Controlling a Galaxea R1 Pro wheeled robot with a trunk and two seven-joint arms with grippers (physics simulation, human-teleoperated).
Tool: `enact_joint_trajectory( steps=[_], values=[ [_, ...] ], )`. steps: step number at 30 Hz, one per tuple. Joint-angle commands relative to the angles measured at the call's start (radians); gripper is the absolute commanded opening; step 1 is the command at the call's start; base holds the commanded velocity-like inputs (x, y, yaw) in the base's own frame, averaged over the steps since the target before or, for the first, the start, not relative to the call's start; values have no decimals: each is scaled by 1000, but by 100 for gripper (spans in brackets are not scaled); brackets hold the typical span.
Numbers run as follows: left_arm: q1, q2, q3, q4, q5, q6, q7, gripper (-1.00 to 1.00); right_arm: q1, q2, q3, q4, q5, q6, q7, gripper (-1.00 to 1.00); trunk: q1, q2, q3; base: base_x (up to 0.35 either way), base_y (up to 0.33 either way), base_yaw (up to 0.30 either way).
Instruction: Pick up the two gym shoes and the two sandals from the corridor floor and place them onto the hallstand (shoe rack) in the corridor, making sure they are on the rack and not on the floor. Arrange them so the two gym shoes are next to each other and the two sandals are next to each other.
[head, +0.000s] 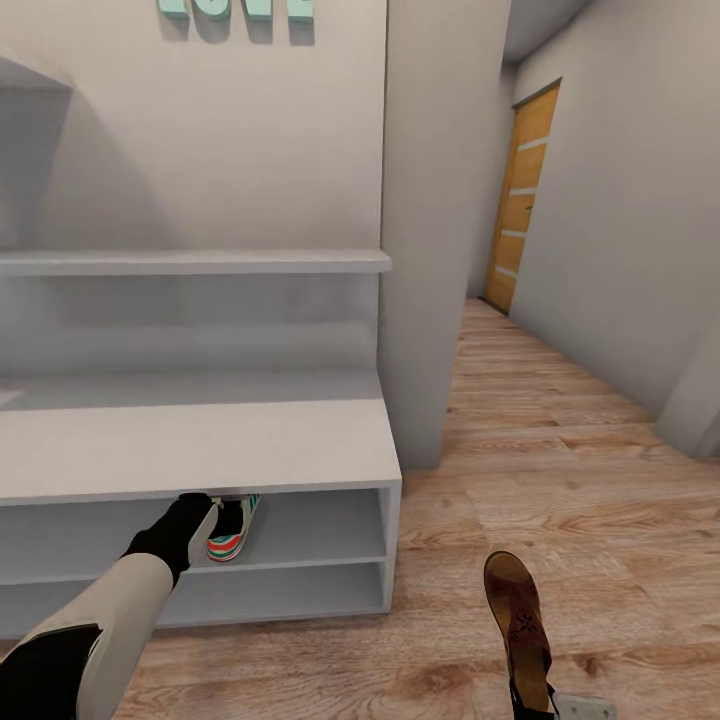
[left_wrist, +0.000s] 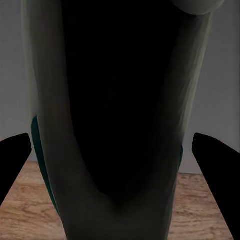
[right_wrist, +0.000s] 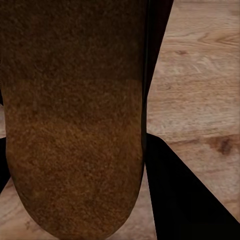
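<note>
One gym shoe (head: 232, 530), white with teal stripes and an orange patch, hangs at the front of the upper low shelf of the hallstand (head: 200, 450). My left gripper (head: 212, 510) is open around it under the bench top. In the left wrist view the gym shoe (left_wrist: 120, 100) sits between the two dark fingers (left_wrist: 14, 160), which stand clear of its sides. A brown sandal (head: 517, 610) is held above the corridor floor (head: 600, 500) at the lower right, with my right gripper (head: 535, 702) shut on its near end. The sandal's sole (right_wrist: 75, 125) lies against a dark finger (right_wrist: 180, 200).
A grey wall pillar (head: 440, 250) stands right beside the hallstand's right end. The corridor runs back along the right to a wooden door (head: 522, 200). A long wall shelf (head: 190, 262) runs above the bench top. The lowest shelf (head: 280, 595) sits near the floor.
</note>
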Motion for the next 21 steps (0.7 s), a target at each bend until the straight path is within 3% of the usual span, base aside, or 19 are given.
enact_joint_trajectory(
  steps=[1, 8, 9, 17, 21],
  values=[
    [0, -1, 6, -2, -7, 5, -2, -100, 0, -1, 2, 1, -8, -3, 0, -100, 0, 0, -1, 0, 0, 0],
    [0, -1, 6, -1, -7, 4, -2, -100, 0, 0, 2, 1, -8, -3, 0, -100, 0, 0, -1, 0, 0, 0],
    [0, -1, 6, -1, -7, 4, -3, 100, 0, 0, 2, 1, -8, -3, 0, -100, 0, 0, -1, 0, 0, 0],
    [1, 0, 3, 0, -7, 3, -3, 100, 0, -1, 2, 1, -8, -3, 0, -100, 0, 0, -1, -1, 0, 0],
    [1, -1, 3, 0, -7, 3, -3, 100, 0, -1, 2, 1, -8, -3, 0, -100, 0, 0, -1, -169, 0, 0]
  ],
)
